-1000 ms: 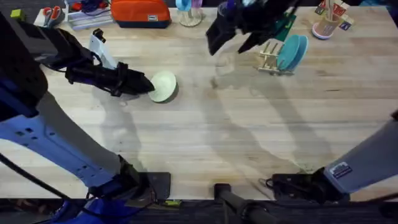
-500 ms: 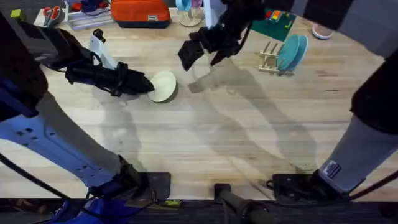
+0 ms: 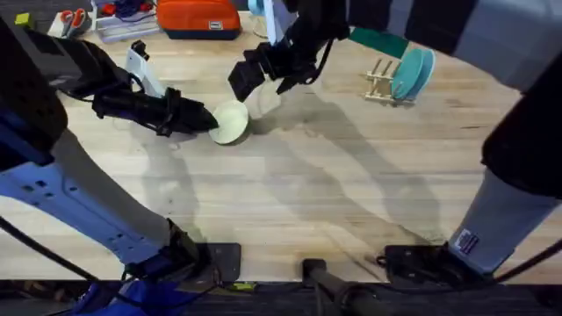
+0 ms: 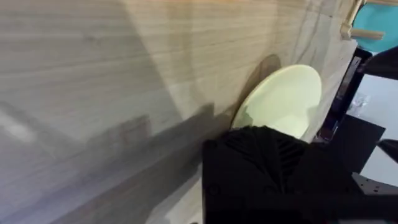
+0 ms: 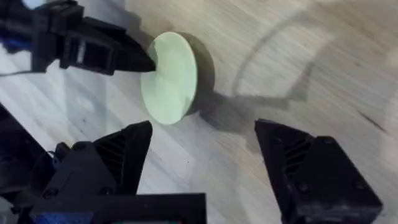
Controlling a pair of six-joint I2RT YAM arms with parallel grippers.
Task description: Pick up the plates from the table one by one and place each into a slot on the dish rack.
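A pale cream-yellow plate [image 3: 233, 121] sits tilted up on the table [image 3: 334, 193] at the left centre. My left gripper [image 3: 209, 119] is shut on its near rim; its fingertips [image 5: 146, 62] pinch that rim in the right wrist view. The same plate [image 4: 283, 99] shows past my left finger [image 4: 267, 168]. My right gripper [image 3: 268, 82] hangs open just above and to the right of the plate [image 5: 169, 78], its fingers [image 5: 118, 155] spread wide and holding nothing. The dish rack [image 3: 380, 81] stands at the back right with teal-blue plates [image 3: 413, 72] upright in its slots.
An orange bag [image 3: 198, 17] and small clutter line the table's far edge at the left. A green baseplate [image 3: 379, 40] lies behind the rack, partly under my right arm. Bare wood stretches across the middle and front of the table.
My right arm has swung left from beside the dish rack to just over the cream plate, gripper still open. The left gripper and the plate have stayed put.
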